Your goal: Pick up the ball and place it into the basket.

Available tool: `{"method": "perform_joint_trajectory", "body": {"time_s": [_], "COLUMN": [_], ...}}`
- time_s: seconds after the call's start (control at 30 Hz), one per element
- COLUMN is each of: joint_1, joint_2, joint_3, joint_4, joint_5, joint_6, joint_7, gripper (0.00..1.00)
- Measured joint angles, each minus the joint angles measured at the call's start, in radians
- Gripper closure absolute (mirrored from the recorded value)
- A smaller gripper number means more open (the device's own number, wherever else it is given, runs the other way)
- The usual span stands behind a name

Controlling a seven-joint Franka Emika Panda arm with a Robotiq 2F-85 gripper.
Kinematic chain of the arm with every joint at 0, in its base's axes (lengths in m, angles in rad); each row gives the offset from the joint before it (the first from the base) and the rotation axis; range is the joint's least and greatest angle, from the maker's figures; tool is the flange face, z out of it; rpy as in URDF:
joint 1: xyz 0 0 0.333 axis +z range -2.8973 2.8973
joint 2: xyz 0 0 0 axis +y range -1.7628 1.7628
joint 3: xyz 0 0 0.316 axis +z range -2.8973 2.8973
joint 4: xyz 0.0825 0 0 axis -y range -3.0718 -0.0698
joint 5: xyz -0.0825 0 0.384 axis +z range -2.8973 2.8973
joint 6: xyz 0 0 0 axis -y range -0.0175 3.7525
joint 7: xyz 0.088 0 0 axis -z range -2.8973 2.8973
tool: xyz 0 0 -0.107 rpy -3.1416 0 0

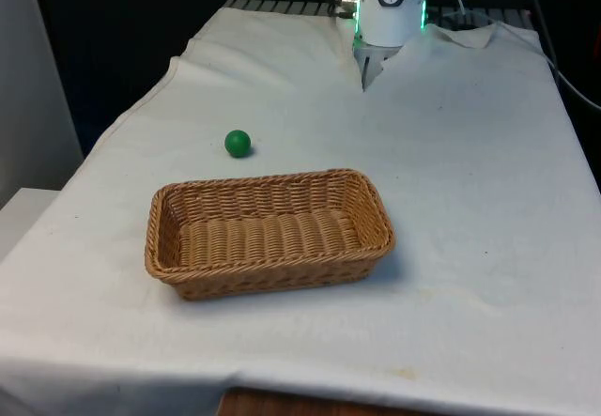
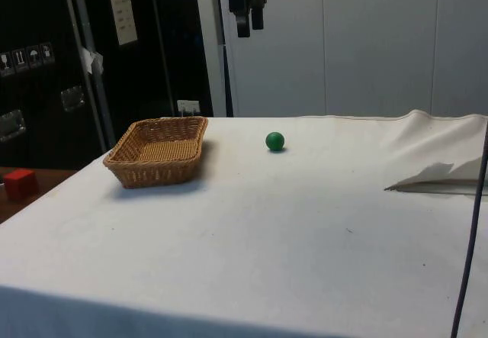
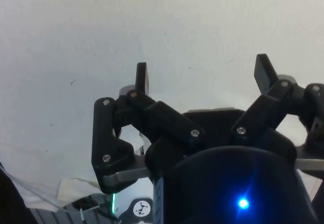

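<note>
A small green ball (image 1: pixel 238 143) lies on the white cloth, just beyond the basket's far rim toward the front view's left; the side view has the ball (image 2: pixel 274 141) to the right of the basket. The woven wicker basket (image 1: pixel 272 182) is rectangular and empty, and its side wall (image 2: pixel 152 172) faces the side camera. My gripper (image 2: pixel 250 21) hangs high above the table, well above the ball and a little toward the basket's side. In the wrist view the gripper (image 3: pixel 202 75) is open, with bare cloth between its fingers (image 3: pixel 142 77).
The cloth rises in a fold (image 1: pixel 376 69) near the robot's base, seen as a ridge (image 2: pixel 435 178) at the side view's right. A black cable (image 2: pixel 473 223) hangs along that edge. A red block (image 2: pixel 19 183) sits off the table beyond the basket.
</note>
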Motion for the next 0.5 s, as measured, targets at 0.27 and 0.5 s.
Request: {"method": "perform_joint_trajectory", "body": {"time_s": [0.27, 0.5], "joint_1": [0.000, 0.000], "joint_2": [0.014, 0.024], "joint_3": [-0.038, -0.066], "joint_4": [-0.001, -0.001], "joint_5": [0.005, 0.007], "joint_6": [0.022, 0.038], "joint_7": [-0.044, -0.072], "gripper": [0.00, 0.00]}}
